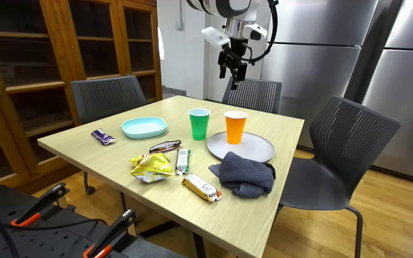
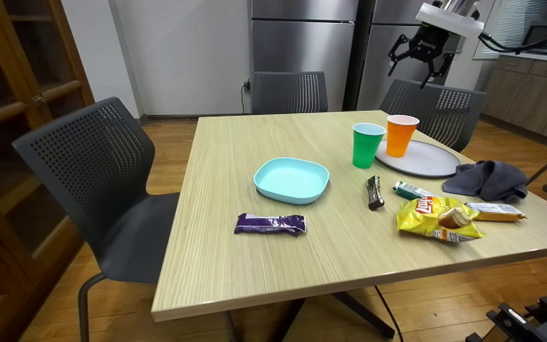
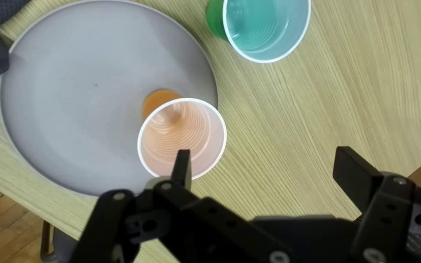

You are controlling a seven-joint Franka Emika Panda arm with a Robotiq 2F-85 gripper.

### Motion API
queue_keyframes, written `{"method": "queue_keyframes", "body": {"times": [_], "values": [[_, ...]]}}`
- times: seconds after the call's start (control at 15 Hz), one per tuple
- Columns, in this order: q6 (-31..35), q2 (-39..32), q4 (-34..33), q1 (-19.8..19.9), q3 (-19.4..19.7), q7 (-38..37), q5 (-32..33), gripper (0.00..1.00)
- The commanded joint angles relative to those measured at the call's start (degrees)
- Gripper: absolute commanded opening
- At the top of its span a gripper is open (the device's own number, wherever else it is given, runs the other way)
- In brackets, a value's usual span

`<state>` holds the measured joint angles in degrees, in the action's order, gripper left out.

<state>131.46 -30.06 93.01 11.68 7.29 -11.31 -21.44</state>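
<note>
My gripper (image 3: pixel 263 157) is open and empty, with its fingers wide apart in the wrist view. It hangs high above the table in both exterior views (image 1: pixel 228 79) (image 2: pixel 406 80). Nearest below it is an orange cup (image 1: pixel 235 129), upright on a round grey plate (image 1: pixel 258 148). In the wrist view one fingertip overlaps the rim of the orange cup (image 3: pixel 203 137), but the gripper is apart from it. A green cup (image 1: pixel 199 127) stands upright on the table beside the plate. Both cups look empty from above. A dark blue-grey cloth (image 1: pixel 246 175) lies crumpled by the plate.
A light-blue dish (image 2: pixel 292 180) and a purple-wrapped bar (image 2: pixel 269 224) lie on the table (image 2: pixel 235 142). A yellow chip bag (image 1: pixel 152 166), a dark bar (image 1: pixel 165 146), a green-white bar (image 1: pixel 183 161) and a gold-wrapped bar (image 1: pixel 201 187) lie together. Chairs (image 1: pixel 335 154) surround the table.
</note>
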Motion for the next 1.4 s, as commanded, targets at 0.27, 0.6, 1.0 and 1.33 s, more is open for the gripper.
{"method": "queue_keyframes", "body": {"times": [0.27, 0.6, 1.0, 1.33], "values": [[-0.08, 0.00, -0.13, 0.55, -0.61, -0.21, 0.42, 1.00], [0.13, -1.12, 1.06, -0.66, -0.35, -2.09, 1.18, 1.00], [0.49, -2.70, 1.76, -2.56, 0.54, -4.82, 3.40, 1.00], [0.52, -2.49, 3.67, -4.00, 1.07, -6.15, 7.29, 1.00]]}}
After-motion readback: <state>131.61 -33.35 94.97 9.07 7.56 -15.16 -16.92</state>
